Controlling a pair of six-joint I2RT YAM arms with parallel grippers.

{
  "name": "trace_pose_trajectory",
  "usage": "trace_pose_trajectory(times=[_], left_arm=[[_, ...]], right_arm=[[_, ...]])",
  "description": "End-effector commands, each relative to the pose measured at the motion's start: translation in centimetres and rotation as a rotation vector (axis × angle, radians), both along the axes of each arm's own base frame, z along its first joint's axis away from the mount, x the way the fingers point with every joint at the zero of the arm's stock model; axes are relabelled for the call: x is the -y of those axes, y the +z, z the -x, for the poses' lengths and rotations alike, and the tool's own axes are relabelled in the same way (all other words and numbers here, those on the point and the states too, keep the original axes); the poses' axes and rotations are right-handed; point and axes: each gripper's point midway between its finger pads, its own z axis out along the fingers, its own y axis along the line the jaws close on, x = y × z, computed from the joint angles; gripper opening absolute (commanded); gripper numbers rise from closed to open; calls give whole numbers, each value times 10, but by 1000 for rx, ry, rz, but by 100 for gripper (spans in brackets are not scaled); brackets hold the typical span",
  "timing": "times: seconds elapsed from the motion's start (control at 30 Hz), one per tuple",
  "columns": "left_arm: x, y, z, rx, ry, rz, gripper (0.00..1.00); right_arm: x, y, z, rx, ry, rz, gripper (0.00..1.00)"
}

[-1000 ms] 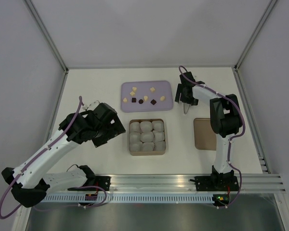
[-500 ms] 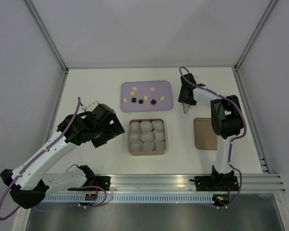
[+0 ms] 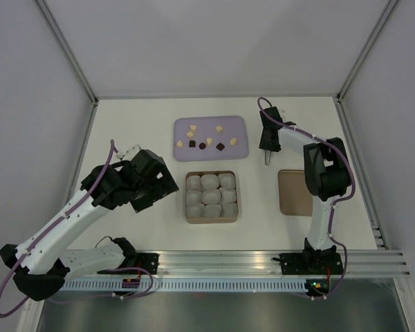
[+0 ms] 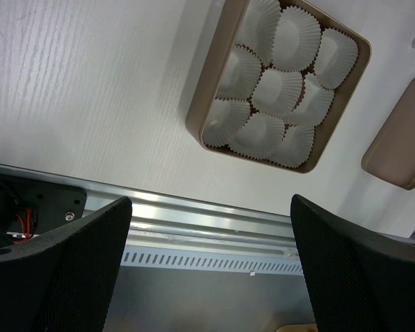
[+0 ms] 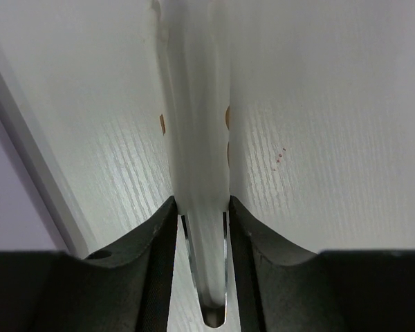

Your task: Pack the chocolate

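Clamped silver metal tongs in right claw, 3 o'clock of cream and brown chocolate candies, for pickup. Spread left claw wide, empty.

left arm: white links, black joints; purple cable; left hand: black, mesh-textured

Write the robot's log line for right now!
left pincer open, beside tin | right pincer shut on tongs | chocolate on purple tray | cups empty
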Motion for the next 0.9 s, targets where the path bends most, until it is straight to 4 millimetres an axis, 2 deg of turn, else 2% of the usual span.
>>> trace_pose_trajectory(times=[0.0, 0.03, 0.13, 0.27, 0.53, 0.7, 0.87], left_arm=[[-3, 5, -4, 36, 8, 3, 99], [-4, 6, -3, 39, 10, 9, 100], [-4, 7, -2, 40, 20, 17, 100], [-6, 9, 0, 46, 33, 37, 100], [-11, 10, 4, 53, 60, 60, 100], [-14, 11, 7, 54, 86, 76, 100], [-18, 13, 10, 59, 102, 88, 100]], right_arm=[[5, 14, 15, -35, 44, 20, 40], [4, 26, 15, -25, 54, 19, 40], [0, 44, 22, -54, 108, 9, 42], [-6, 57, 41, -122, 175, -19, 42], [-34, 95, 76, -180, 322, -153, 43], [-55, 103, 91, -242, 438, -151, 46], [-74, 110, 86, -253, 438, -134, 47]])
